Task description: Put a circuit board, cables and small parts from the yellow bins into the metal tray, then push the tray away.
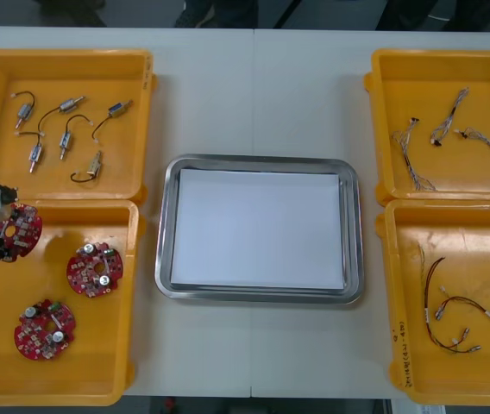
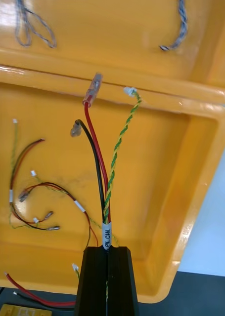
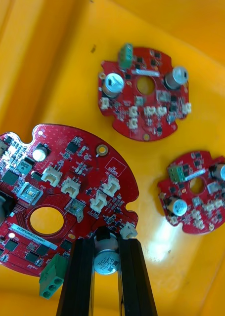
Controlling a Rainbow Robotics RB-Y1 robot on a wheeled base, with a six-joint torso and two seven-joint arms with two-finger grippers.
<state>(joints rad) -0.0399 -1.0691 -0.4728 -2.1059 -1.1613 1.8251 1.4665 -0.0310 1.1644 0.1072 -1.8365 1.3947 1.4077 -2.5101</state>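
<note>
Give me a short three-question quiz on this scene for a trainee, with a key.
1. True or false: the left gripper is shut on a circuit board.
2. The right gripper holds: A) nothing; B) a red, black and yellow-green cable; C) a circuit board.
3. How many circuit boards lie loose in the yellow bin beside the held one?
Key: 1 true; 2 B; 3 two.
</note>
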